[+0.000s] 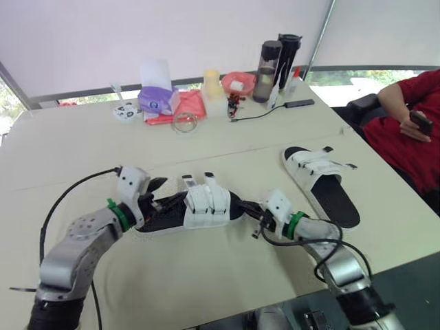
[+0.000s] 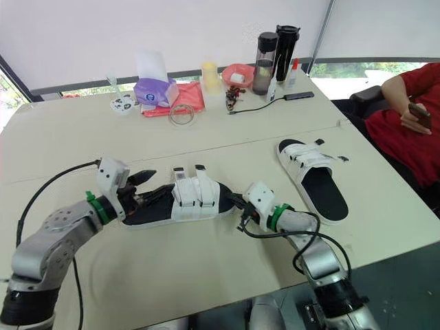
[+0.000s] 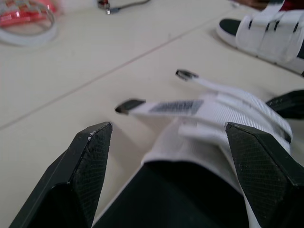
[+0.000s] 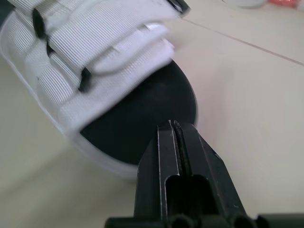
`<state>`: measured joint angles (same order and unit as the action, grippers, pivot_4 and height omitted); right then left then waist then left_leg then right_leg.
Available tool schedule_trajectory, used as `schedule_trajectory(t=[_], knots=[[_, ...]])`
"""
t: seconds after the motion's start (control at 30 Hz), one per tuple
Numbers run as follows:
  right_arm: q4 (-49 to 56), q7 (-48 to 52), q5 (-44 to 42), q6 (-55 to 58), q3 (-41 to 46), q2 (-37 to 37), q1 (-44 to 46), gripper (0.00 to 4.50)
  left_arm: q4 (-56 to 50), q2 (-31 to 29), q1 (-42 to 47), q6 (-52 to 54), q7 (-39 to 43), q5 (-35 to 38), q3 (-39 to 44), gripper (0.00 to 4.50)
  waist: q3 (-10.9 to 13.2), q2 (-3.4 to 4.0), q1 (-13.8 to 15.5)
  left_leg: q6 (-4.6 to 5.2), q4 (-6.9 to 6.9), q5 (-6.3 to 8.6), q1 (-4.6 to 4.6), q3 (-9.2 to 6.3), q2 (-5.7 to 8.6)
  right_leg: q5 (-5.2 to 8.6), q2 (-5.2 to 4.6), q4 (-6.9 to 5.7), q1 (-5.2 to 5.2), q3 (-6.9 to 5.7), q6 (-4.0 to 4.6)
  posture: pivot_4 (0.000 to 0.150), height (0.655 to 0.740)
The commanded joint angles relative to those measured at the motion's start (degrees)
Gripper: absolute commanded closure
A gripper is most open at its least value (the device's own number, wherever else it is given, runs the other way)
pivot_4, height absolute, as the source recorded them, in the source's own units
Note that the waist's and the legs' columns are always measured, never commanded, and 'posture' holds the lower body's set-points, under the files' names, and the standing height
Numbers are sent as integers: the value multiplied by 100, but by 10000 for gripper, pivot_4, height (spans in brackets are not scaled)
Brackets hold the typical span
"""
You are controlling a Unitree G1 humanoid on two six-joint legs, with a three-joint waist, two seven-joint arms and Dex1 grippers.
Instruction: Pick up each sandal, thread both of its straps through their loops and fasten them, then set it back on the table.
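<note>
The near white-strapped sandal (image 1: pixel 206 207) with a black footbed lies on the table between my grippers. Both its strap ends (image 3: pixel 156 107) stick out loose toward the far side. My left gripper (image 1: pixel 155 196) is open at the heel end, its fingers (image 3: pixel 95 142) either side of the footbed. At the toe end my right gripper (image 1: pixel 251 210) is shut, its tips (image 4: pixel 175 124) over the sandal's (image 4: pixel 95 71) black toe edge. A second sandal (image 1: pixel 320 182) lies flat to the right, farther back, apart from both grippers.
Along the table's far side stand a purple tissue box (image 1: pixel 158 97), a tape ring (image 1: pixel 184 122), two dark bottles (image 1: pixel 276 58) and a black cable (image 1: pixel 268 110). A person in red (image 1: pixel 405 130) sits at the right edge holding a phone. The table's front edge is close.
</note>
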<state>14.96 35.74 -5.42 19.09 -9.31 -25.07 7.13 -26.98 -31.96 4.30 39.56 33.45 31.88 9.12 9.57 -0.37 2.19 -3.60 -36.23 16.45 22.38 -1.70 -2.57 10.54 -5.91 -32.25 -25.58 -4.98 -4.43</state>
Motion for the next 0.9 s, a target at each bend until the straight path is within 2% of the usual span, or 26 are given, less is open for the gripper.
schedule_trajectory(t=[0.03, 0.23, 0.43, 0.57, 0.8, 0.9], knots=[[810, -82, -171, 533, 283, -170, -192, 45000, -389, -208, -166, 69, 242, 216, 59, 5862, 42, -1, 0, 8, 1, 5, 0, -2, 0, -1, 1, -1, 0, 0, 0, 1500, 7400], [2291, 356, -978, 1586, 597, -720, -747, 45000, -427, -450, -372, 616, 579, 817, 12, 5862, 108, 19, -5, 41, 6, 24, 13, -2, 0, 1, 5, 0, -17, 0, 1, 1500, 7400], [3138, 706, -1732, 2298, 1050, -1386, -1138, 45000, -168, -607, -338, 1163, 715, 1367, 226, 5862, 137, -11, -2, 49, -8, 28, 15, -1, -1, 5, 5, 0, -13, 0, -3, 1500, 7400], [3274, 652, -1939, 2453, 1071, -1526, -1096, 45000, 21, -695, -217, 1325, 797, 1585, 284, 5862, 141, -18, -9, 49, -17, 28, 12, -1, -4, 4, 8, -7, -13, 0, -1, 1500, 7400], [3259, 563, -2080, 2591, 979, -1577, -814, 45000, 686, -190, 282, 1189, 822, 1401, -347, 5862, 140, -19, 10, 50, -38, 29, 10, -5, -3, -11, 10, -15, 2, 0, 20, 1500, 7400], [3232, 566, -2093, 2582, 961, -1650, -831, 45000, 962, 246, 633, 1264, 694, 1578, -432, 5862, 140, -19, 11, 67, -79, 39, 11, -9, -2, -12, 10, -31, 19, 0, 21, 1500, 7400]])
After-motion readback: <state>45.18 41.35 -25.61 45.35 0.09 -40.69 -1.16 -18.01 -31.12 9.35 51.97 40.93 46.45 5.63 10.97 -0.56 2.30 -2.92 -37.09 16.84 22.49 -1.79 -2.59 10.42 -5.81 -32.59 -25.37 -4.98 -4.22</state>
